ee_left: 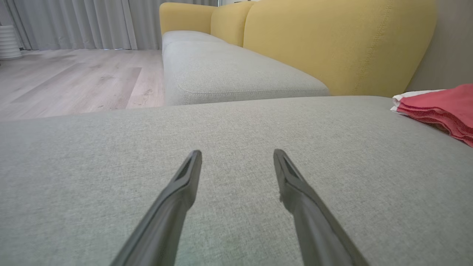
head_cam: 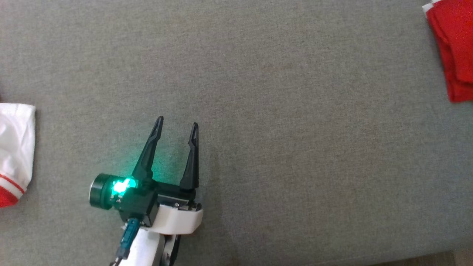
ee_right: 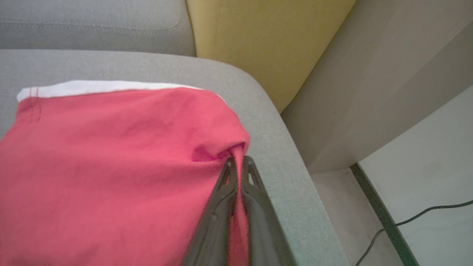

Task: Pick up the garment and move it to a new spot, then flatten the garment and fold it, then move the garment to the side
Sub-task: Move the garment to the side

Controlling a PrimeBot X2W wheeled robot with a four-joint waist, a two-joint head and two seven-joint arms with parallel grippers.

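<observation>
At the left edge of the grey cushion (head_cam: 295,111) lies a white garment (head_cam: 14,144) with a red-striped hem, part of it cut off by the head view. Just inboard of it, over the cushion's near left part, the left gripper (head_cam: 177,122) hovers with its fingers spread wide and nothing between them. The cushion's middle is bare.

The red garment (head_cam: 452,55) sits at the cushion's far right corner, in several layers with a white edge showing beneath (the left wrist view shows the layers stacked one on another). In the right wrist view the right gripper (ee_right: 238,160) is clenched on a small pinch of the red cloth at the garment's right border, close to the cushion's rounded right edge. The rest of the cloth rests flat on the cushion, so nothing is lifted yet. Past that edge a cable (ee_right: 417,216) trails over the pale floor.

As I judge it, only the grasp is made. With the middle bare, this looks like the first pick-up, leaving the carry, flattening, folding and setting aside. The tidy layers could instead mean a folded garment about to go aside; the pictures do not settle it.
</observation>
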